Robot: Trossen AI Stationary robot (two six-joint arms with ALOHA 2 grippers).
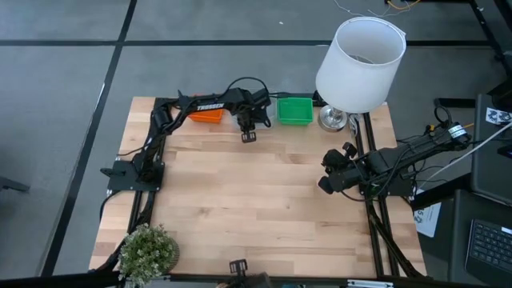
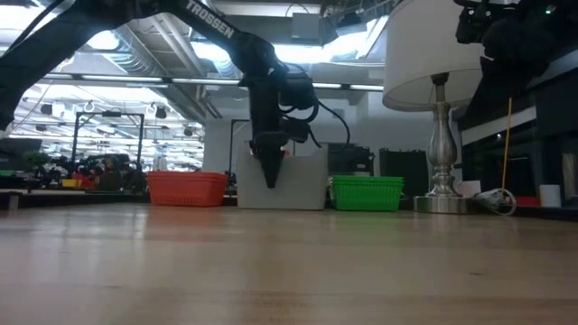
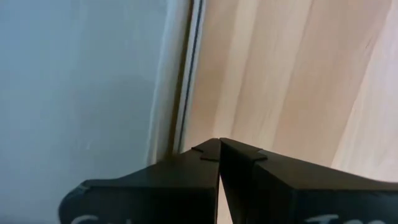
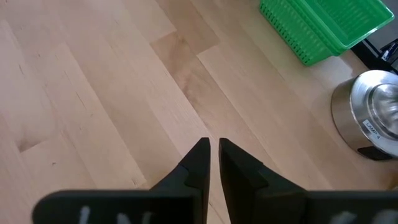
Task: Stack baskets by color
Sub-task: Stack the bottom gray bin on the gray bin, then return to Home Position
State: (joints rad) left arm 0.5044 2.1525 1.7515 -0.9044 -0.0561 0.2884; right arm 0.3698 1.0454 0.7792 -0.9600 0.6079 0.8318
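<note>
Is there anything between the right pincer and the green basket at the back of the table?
Nothing visible. Bare wood lies between the right pincer and the green basket. The lamp base stands beside that path, not across it.

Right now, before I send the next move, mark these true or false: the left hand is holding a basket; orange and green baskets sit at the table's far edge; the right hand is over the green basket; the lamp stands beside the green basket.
1. The left hand holds a basket. False: it is shut and empty.
2. An orange plastic basket and a green plastic basket sit along the far edge. True.
3. The right hand hangs over the green basket. False: bare wooden table lies under it.
4. The white-shaded lamp stands beside the green basket. True.
</note>
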